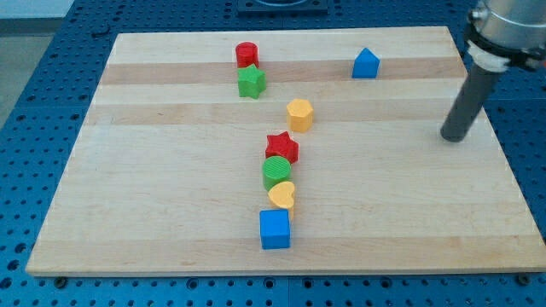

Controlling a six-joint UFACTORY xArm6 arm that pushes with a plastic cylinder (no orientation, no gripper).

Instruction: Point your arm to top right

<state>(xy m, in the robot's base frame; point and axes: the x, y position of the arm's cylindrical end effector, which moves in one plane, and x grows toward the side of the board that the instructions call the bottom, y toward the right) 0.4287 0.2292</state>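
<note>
A wooden board [171, 213] holds eight coloured blocks. The dark rod's tip [453, 137] rests near the board's right edge, toward the far side, well apart from every block. The nearest, a blue house-shaped block [365, 64], lies farther left. The arm carries no pincer.

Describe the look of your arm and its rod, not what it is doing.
My arm shows only at the view's top right: a light grey, rounded metal housing with a pale band beneath it. From that hangs a straight, dark charcoal cylindrical rod with a plain matte surface, ending in my tip. No cables, markings or labels are visible on it.
</note>
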